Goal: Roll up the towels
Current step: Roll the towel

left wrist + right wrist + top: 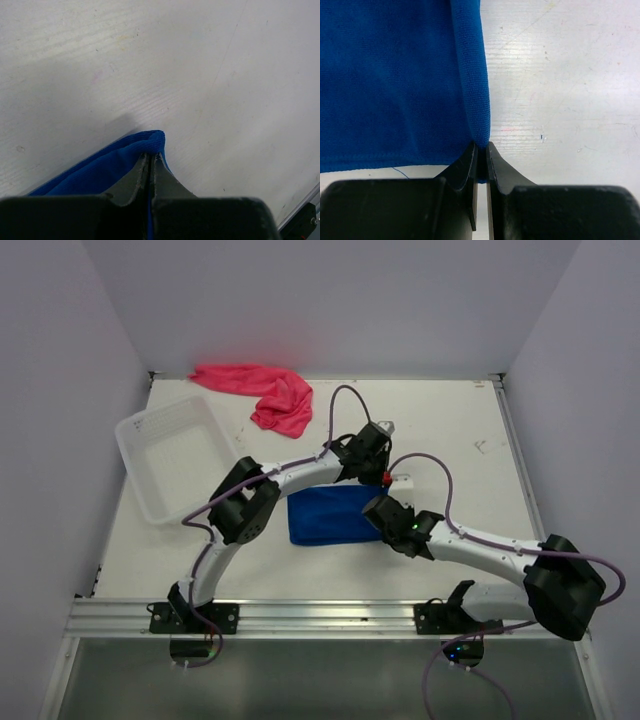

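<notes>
To start the roll straight, both claws should lift and carry the pinched edge together, level and taut, over the blue towel point(325, 515). The left gripper point(151, 156) is clamped tight on 1 folded corner and the right gripper point(482, 146) on another, apparently the 2 corners of the towel's right-hand edge, with the cloth spreading flat away from them. The pink towel point(262, 390) lies crumpled at the far edge of the table point(450, 440), well apart from both.
</notes>
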Robot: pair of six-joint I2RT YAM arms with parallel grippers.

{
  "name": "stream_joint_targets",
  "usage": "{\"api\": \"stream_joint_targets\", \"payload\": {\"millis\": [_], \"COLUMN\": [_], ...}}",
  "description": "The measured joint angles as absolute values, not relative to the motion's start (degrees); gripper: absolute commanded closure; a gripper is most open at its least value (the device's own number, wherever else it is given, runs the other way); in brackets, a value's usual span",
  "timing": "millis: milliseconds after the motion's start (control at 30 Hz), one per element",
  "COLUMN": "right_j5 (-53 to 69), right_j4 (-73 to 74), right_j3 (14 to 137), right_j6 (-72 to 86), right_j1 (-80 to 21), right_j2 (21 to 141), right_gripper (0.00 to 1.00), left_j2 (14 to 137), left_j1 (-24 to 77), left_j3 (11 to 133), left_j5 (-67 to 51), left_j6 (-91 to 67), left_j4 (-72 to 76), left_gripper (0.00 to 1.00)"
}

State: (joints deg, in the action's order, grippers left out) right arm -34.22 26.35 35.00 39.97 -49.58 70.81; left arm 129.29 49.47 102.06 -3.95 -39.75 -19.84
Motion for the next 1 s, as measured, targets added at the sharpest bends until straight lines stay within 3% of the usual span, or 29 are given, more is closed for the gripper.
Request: {"api": "stream_joint_targets", "payload": {"millis": [1000], "right_j5": [-49.3], "right_j4": [39.3], "right_j3": [47.6], "right_j6": [45.3], "right_j1": [-62.4], "right_j2": [90.3], "right_gripper": [1.00], "left_j2": [124.8], "left_j1": [47.3], "left_j3": [92.0], "left_j5": [-7.2], "left_j6": [-39.4], "left_j4": [-13.0], "left_gripper": [1.00]}}
